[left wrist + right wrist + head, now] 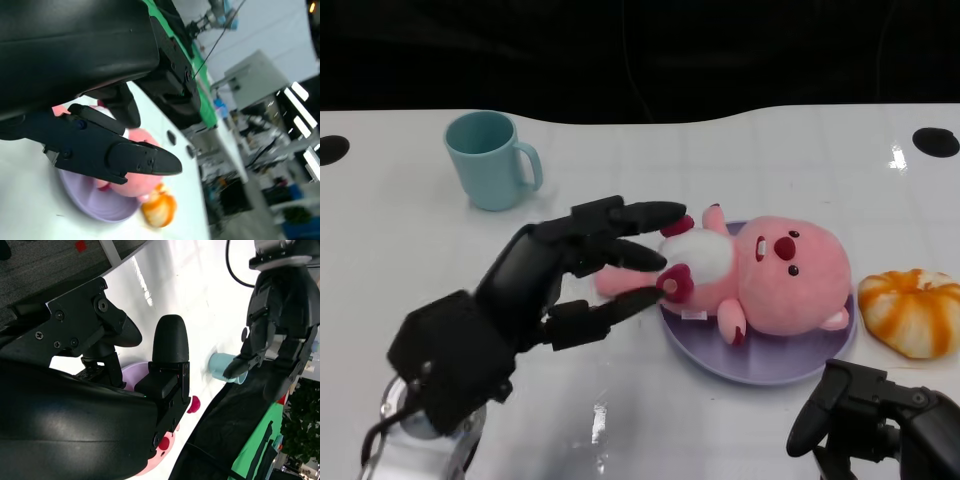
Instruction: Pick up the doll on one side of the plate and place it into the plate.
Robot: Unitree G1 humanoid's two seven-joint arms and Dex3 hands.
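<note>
Pink plush doll (770, 275) lies on its back in the purple plate (760, 365), head toward the orange-and-white toy (912, 310) that sits just beside the plate, w/ the legs and one foot hanging over the plate rim on the side of the left hand (555, 285). So most of the body is inside the plate already, only the lower part sticks out a little. Left hand is at the doll's legs, on the plate side nearest the teal mug (492, 160); its fingers (645, 215) are spread apart, upper ones reaching over the belly and a lower one over the leg. From the head view I think they are well above the doll and do not squeeze it; the left wrist view shows the fingers apart too, w/ plate and doll behind them, and no clear grip. I would say the hand has just released. Right hand (880, 420) is low near the plate edge opposite the mug, holds nothing; how far its fingers are curled I cannot tell. In my judgement the task is approx. finished: pick and carry are done, what is left is to take the left hand away from the plate and maybe check the doll does not slide off the rim.
</note>
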